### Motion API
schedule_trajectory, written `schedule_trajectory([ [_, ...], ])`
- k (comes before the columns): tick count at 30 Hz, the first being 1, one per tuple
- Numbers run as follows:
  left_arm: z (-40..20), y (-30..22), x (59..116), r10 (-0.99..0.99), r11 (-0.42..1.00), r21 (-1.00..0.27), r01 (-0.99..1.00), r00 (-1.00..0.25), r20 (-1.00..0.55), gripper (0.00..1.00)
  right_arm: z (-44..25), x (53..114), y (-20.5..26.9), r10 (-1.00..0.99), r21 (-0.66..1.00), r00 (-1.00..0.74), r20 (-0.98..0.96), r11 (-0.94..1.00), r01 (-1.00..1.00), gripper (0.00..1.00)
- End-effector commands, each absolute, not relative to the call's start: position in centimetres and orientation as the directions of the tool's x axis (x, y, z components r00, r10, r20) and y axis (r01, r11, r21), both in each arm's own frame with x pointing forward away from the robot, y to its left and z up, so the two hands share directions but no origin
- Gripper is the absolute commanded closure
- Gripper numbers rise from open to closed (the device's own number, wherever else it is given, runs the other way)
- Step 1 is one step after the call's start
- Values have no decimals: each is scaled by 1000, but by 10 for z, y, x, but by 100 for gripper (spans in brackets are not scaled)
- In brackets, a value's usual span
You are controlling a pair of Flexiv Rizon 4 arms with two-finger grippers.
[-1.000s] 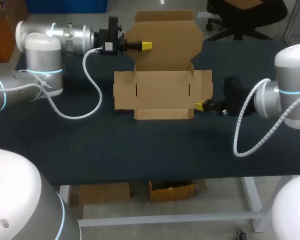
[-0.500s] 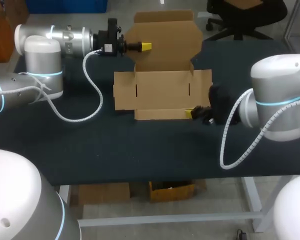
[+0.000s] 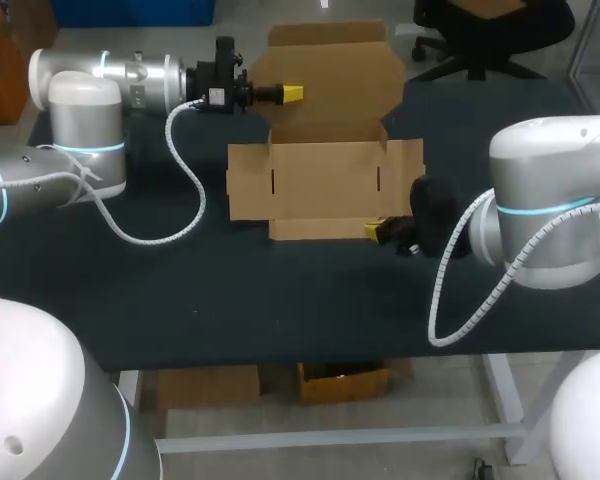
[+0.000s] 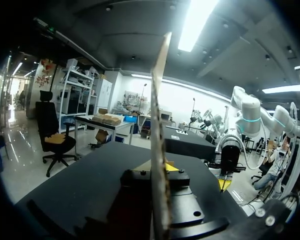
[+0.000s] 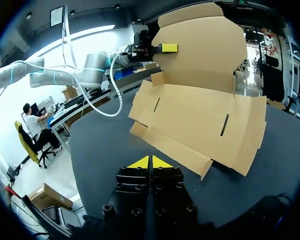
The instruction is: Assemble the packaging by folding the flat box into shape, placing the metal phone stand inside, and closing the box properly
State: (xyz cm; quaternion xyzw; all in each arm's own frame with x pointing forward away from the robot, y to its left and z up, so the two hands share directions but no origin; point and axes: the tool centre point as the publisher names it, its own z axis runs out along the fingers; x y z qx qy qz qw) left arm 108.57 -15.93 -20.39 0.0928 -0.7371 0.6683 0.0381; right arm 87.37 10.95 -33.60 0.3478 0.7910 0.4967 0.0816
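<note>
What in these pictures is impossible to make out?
Phone stand: in no view.
Left gripper: head view, its far finger is hidden behind the upright flap of the box.
Table beside the box: head view, partly covered by the right arm.

Our flat brown cardboard box [image 3: 325, 180] looks matt and papery; the dark table [image 3: 230, 290] beneath seems matt, cloth-like. At nine and three o'clock, left arm [image 3: 80, 110] and right arm [image 3: 550, 200] shells shine smooth.
</note>
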Motion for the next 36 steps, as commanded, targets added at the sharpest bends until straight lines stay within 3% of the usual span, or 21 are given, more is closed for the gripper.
schedule_trajectory([
  [1,-204,-159,1084,-91,91,-980,-177,-981,169,100,-338,877,115,634,850,-745,208,260,459,100],
  [36,-205,-165,1051,-66,95,-989,-114,-992,108,100,-393,869,157,668,901,-715,207,154,405,100],
])
